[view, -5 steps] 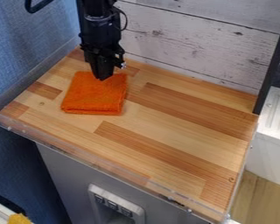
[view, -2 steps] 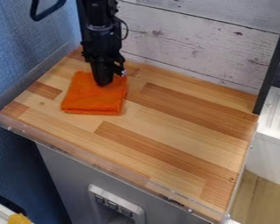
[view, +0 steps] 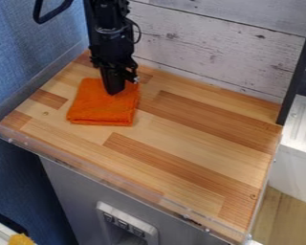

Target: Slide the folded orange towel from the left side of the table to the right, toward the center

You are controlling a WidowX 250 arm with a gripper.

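Black angular tool (view: 114, 91) at square orange cloth (view: 103, 109), likely touching | grip: can't tell | step: contact | next needs: gentle control

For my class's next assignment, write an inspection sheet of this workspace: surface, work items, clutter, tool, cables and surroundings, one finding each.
Surface: wooden counter in light and darker strips, with a clear guard along its front edge.
Work items: one orange cloth, folded, lying towards the counter's back left as pictured.
Clutter: a yellow item in the bottom left corner of the view, off the counter; what it is cannot be told.
Tool: the black tool points down at the cloth's back part; whether it grips the cloth cannot be told.
Cables: a thin black cable bows out beside the arm.
Surroundings: whitish plank wall behind, blue wall at picture left.
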